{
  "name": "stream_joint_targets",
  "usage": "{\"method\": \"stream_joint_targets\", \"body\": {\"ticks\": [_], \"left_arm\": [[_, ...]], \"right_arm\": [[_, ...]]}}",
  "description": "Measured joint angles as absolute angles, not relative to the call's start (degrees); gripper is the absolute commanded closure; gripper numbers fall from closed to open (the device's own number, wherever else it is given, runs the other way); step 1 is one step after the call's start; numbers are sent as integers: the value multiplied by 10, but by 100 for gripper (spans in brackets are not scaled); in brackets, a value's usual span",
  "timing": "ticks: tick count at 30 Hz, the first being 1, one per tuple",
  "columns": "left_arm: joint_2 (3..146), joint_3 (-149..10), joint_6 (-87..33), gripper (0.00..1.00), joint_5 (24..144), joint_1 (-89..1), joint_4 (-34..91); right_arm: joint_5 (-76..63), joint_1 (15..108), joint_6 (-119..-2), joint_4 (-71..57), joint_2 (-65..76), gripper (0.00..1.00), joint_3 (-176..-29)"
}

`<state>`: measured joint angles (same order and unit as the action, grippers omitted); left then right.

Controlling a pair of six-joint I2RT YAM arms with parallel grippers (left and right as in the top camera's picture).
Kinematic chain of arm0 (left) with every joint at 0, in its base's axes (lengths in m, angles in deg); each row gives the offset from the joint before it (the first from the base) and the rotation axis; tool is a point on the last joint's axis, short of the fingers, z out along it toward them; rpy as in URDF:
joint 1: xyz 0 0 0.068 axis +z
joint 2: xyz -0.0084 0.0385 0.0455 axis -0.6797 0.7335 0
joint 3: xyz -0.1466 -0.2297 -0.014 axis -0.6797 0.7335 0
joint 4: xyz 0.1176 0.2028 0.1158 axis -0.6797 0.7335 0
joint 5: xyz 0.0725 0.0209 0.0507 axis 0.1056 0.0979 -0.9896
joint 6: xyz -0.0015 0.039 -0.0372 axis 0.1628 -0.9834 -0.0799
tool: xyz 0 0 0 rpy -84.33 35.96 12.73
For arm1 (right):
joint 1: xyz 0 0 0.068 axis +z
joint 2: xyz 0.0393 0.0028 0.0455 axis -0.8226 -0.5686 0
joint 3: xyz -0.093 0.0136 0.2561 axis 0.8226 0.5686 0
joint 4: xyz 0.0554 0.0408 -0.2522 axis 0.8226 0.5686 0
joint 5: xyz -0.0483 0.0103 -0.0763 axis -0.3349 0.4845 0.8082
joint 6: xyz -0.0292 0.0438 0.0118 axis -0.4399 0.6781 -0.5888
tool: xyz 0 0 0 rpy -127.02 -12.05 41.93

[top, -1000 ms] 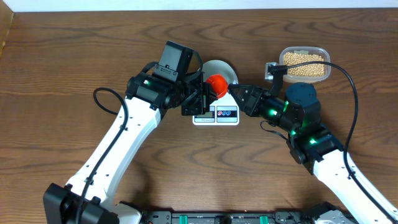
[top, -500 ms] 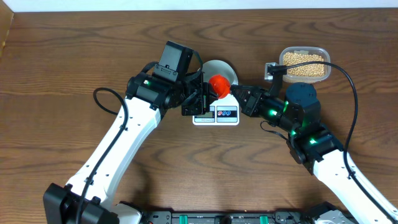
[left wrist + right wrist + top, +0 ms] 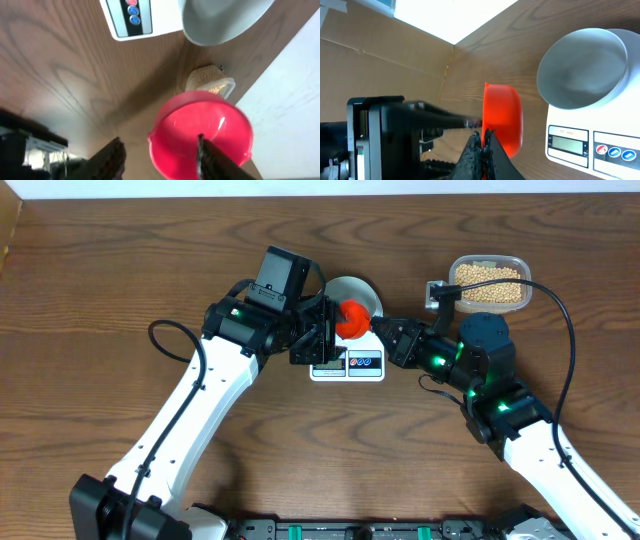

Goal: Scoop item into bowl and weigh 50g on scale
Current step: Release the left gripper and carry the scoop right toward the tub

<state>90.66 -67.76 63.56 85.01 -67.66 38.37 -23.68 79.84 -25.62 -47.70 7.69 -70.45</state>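
Observation:
A red scoop (image 3: 350, 317) hangs over the scale (image 3: 348, 363), just in front of the pale bowl (image 3: 358, 288) that stands on it. My right gripper (image 3: 372, 328) is shut on the scoop's edge, and the right wrist view shows the pinch (image 3: 484, 135) beside the red cup (image 3: 505, 120). My left gripper (image 3: 328, 330) stands open on the scoop's other side. Its fingers are spread in the left wrist view (image 3: 160, 139), one crossing in front of the scoop (image 3: 200, 132). The bowl (image 3: 580, 65) looks empty. The beans (image 3: 488, 282) lie in a clear tub at the back right.
The clear tub (image 3: 210, 82) shows beyond the scoop in the left wrist view. The scale's display and buttons (image 3: 590, 145) face the front. Both arms crowd the scale from left and right. A black cable (image 3: 560, 310) loops over the right arm.
My left gripper's jaws have opened off the red scoop. The right gripper has closed on the scoop and holds it. Neither arm has shifted much.

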Motion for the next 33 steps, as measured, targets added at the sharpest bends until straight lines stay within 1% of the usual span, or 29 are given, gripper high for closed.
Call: {"method": "stream_joint_targets", "body": {"ticks": [1, 3, 7, 13, 17, 22, 28, 30, 33], "left_arm": [[907, -678, 627, 25, 844, -677, 382], [907, -678, 610, 20, 833, -677, 380], [907, -678, 575, 14, 810, -677, 376], [907, -678, 508, 13, 763, -675, 364], [906, -678, 441, 13, 726, -673, 338], [899, -678, 293, 13, 687, -672, 294], [898, -678, 93, 13, 669, -672, 294], [898, -678, 51, 13, 667, -672, 294], [898, -678, 19, 13, 666, -672, 294]], "right_arm": [[-237, 797, -256, -477, 77, 99, -704], [-236, 793, -260, -476, 77, 99, -704], [-234, 786, -275, -476, 77, 99, -704], [-235, 772, -309, -476, 77, 99, -704], [-235, 763, -332, -476, 76, 99, -704], [-238, 742, -360, -473, 76, 98, -704], [-237, 706, -396, -404, 74, 98, -740], [-232, 695, -413, -374, 74, 99, -762], [-219, 689, -438, -328, 74, 99, -795]]}}
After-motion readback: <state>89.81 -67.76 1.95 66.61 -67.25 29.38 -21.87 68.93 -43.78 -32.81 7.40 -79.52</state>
